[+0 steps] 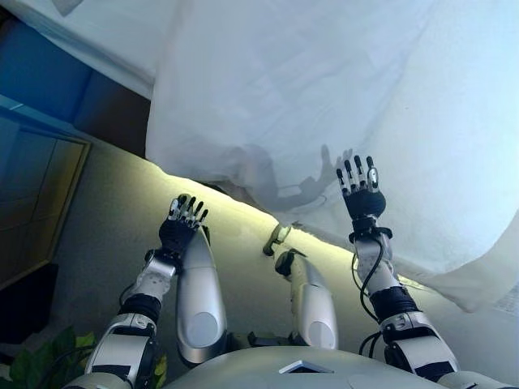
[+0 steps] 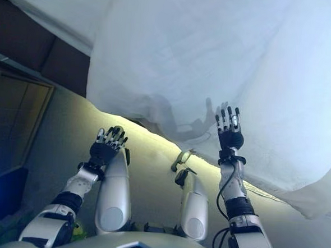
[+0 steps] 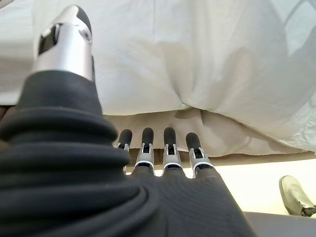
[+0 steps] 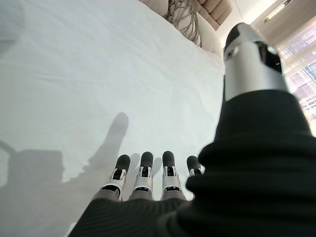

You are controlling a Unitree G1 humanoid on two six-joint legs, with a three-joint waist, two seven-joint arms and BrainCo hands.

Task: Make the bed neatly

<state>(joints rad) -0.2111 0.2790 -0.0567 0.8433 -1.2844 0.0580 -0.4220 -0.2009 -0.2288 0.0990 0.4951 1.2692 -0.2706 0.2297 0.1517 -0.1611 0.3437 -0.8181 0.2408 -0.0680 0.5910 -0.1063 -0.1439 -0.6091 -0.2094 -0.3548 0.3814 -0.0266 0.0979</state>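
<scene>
here, head views looking down: a white sheet (image 1: 324, 89) covers the bed and fills the far and right part of the scene, its near edge hanging over the bed's side in soft folds, with one bunched fold near the middle of that edge. a lower right corner of the sheet droops toward the floor (image 1: 105, 235), which is pale carpet lit by a yellowish strip along the base of the bed. a dark bed frame (image 1: 113, 105) shows at far left where the sheet does not cover it

right hand (image 1: 361, 185): raised over the sheet near its hanging edge, fingers straight and spread, thumb apart; nothing held. r. wrist view shows the fingers (image 4: 143, 170) extended in a row above the smooth white cloth, hand's shadow cast on it; whether the tips touch the cloth cannot be told. cushions (image 4: 207, 12) lie at the far end of the bed in that view

left hand (image 1: 182, 219): lower, over the carpet just short of the sheet's hanging edge, fingers straight, relaxed; nothing held. l. wrist view shows the fingers (image 3: 170, 148) pointing at the draped folds, apart from the cloth

misc: a green plant (image 1: 40, 361) at near left by a dark cabinet (image 1: 32, 194)
</scene>
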